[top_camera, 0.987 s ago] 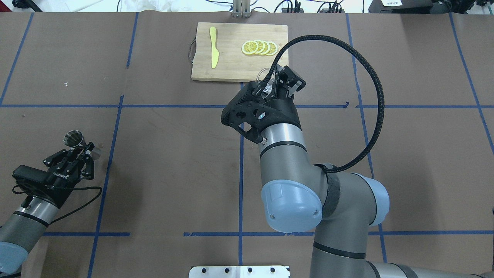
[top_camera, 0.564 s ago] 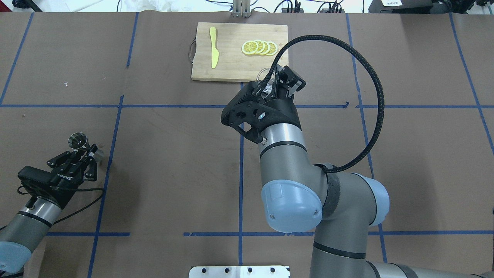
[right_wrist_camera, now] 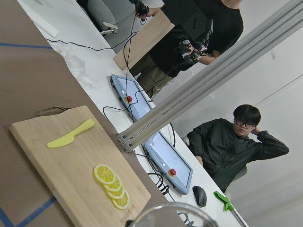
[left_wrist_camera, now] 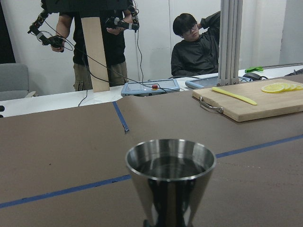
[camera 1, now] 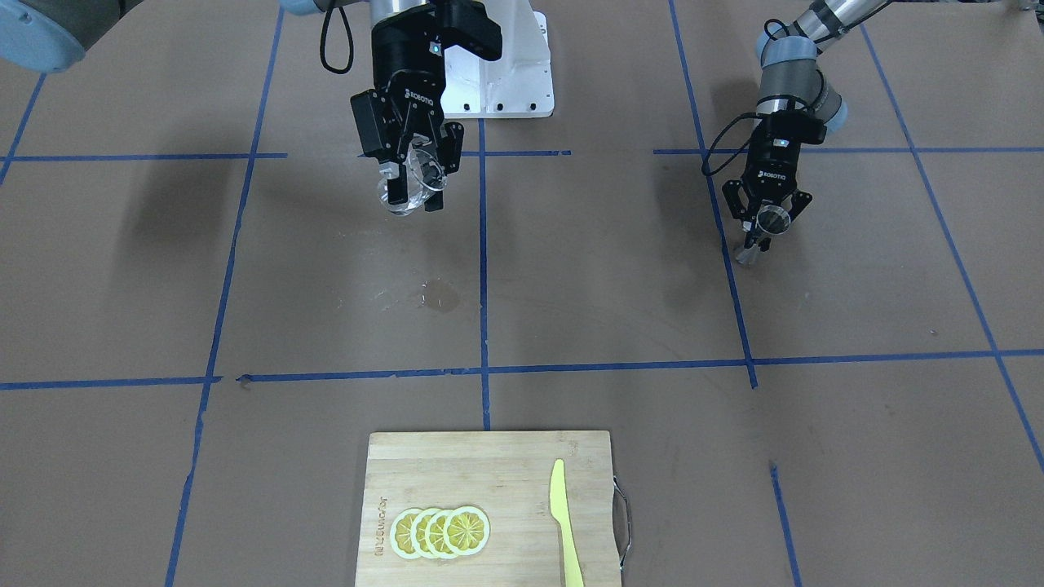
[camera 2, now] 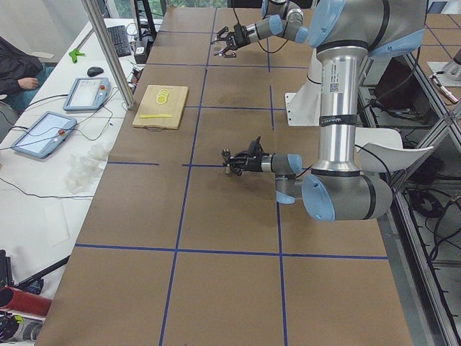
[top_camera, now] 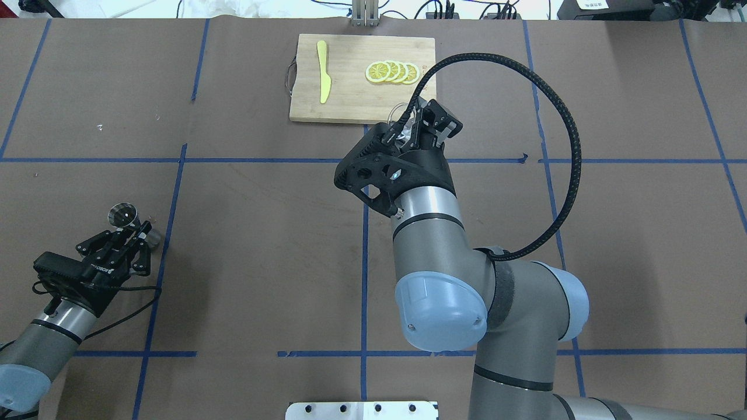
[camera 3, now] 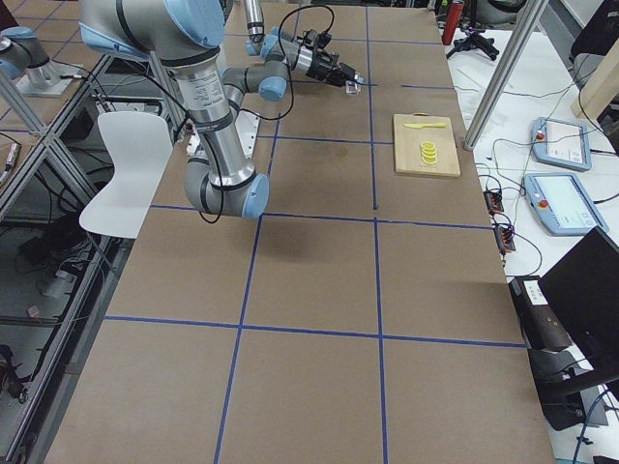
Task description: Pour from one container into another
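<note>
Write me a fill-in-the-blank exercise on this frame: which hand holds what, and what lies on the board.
1. The right hand is shut on a cup of clear ____.
2. The left hand is shut on the steel jigger; the hand nearer the cutting board is the ____ one.
3. On that board lie a yellow knife and ____ lemon slices.
Missing words: glass; right; four.
</note>
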